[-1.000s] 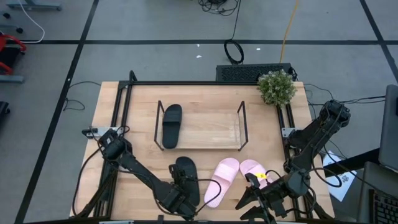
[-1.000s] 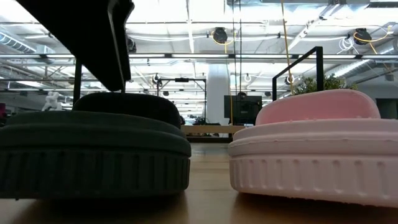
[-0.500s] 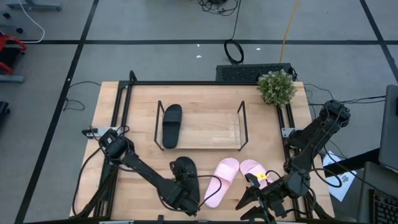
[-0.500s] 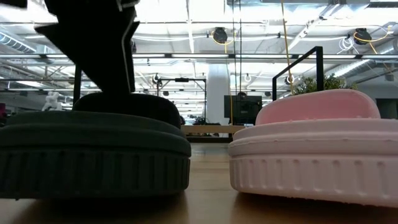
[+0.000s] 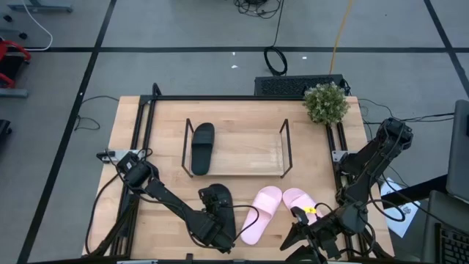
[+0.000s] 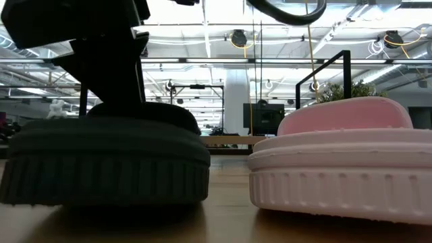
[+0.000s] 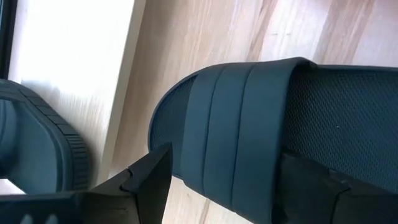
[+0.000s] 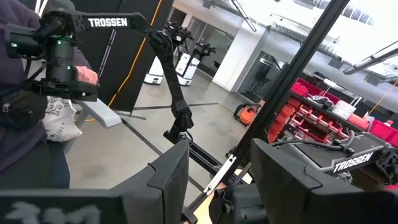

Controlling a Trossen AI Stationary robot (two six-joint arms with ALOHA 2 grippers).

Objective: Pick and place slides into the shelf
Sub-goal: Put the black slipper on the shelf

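A wooden tabletop [image 5: 161, 117] seen from above, with 2 dark robot arms reaching in from its near corners. At its middle stands the shelf [image 5: 234, 150], a low black wire rack, holding 1 black slide [image 5: 202, 147] at its left end; the other places on it are bare.

Near the front edge lie 3 more slides. A second black slide [image 5: 218, 209] sits left of centre. Just beside it on the right is a pink slide [image 5: 261, 213], angled, and the other pink slide [image 5: 300, 202] lies close beside that one.

The left claw [image 5: 215, 229] is down over the far part of the second black slide. In its wrist view the 2 fingers [image 7: 149, 180] stand spread, 1 on each side of the slide's wide strap [image 7: 230, 137], straddling it; whether they press it cannot be told.

The right claw [image 5: 311, 238] hangs at the front right edge, near the pink pair, jaws apart and holding nothing. Its wrist view looks out into the room, where a person's sleeve [image 8: 25, 81] shows.

A small potted plant [image 5: 326, 103] stands at the far right corner.
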